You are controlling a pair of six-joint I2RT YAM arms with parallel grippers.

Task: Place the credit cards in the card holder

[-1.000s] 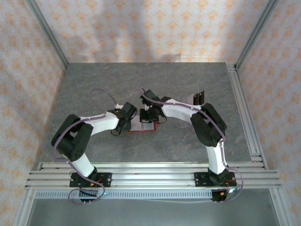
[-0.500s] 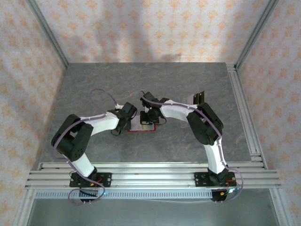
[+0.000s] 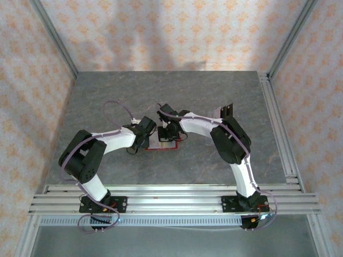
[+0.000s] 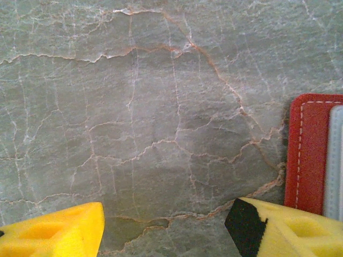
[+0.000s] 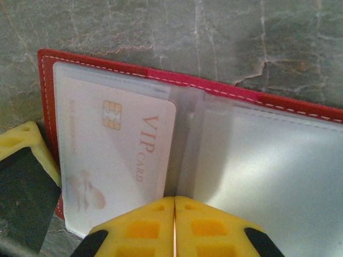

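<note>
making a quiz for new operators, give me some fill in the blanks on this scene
1. The holder is ___ in colour.
2. The card inside it reads ___ CARD.
3. The right gripper is ___.
4. The left gripper is ___, with bare table between its fingers.
Missing words: red; VIP; shut; open.

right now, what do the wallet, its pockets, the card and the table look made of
Wallet: matte red leather or a fake, judging by its white stitched edge. Pockets: clear soft plastic, glossy with glare. Card: probably plastic, pale, with a gold chip, seen through a pocket. Table: grey veined stone or a stone-print surface; cannot tell which.
</note>
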